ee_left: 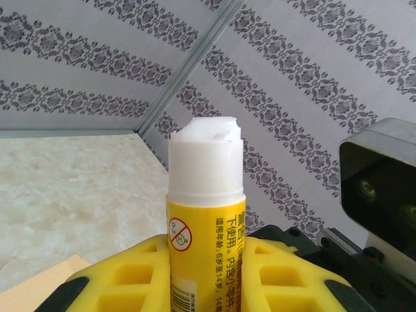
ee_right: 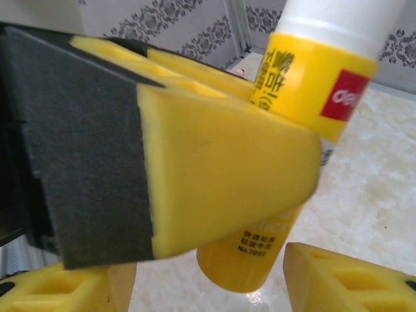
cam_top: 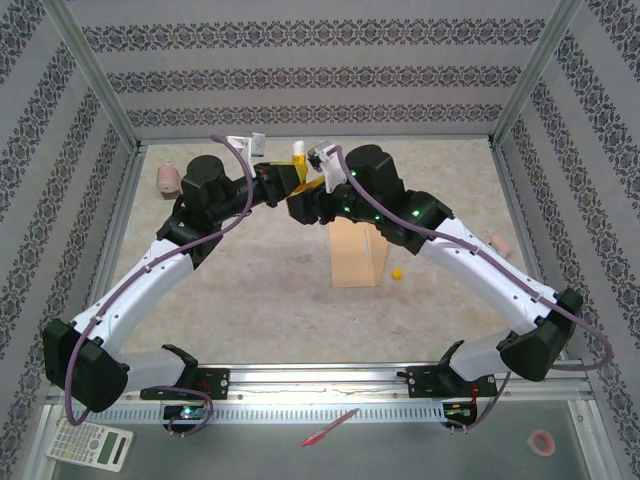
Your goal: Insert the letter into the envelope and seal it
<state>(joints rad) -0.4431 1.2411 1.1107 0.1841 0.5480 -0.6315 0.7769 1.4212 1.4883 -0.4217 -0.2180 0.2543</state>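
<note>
**Envelope sealing: glue stick raised, tip turned away from paper**

Envelope (cam_top: 358,258): flat on table (cam_top: 250,290), right of centre, long axis running near to far. Far end hidden beneath right arm, so flap position not readable. Letter: cannot tell whether already inside.

Left gripper (ee_left: 205,266): closed to a narrow gap, clamped across body of glue stick (ee_left: 205,195).

Right gripper (ee_right: 211,273): jaws well apart, one either side of glue stick base, gripping nothing.

Glue stick: uncapped, white glue wound out, tip pointing up and toward far wall.

Cap (cam_top: 397,272): small, yellow, on table just right of envelope; judged to belong to glue stick.

Step in hand, by judgement: glue application ahead of closing flap.

Governing relation: envelope below both grippers and offset toward arm bases. Nearer to right arm, which crosses above it, though glue sits with left.

- Close right gripper on base first.
- Turn glue tip downward, then bring toward near-right onto flap end.
- Watch for smearing glue across envelope face.
</note>
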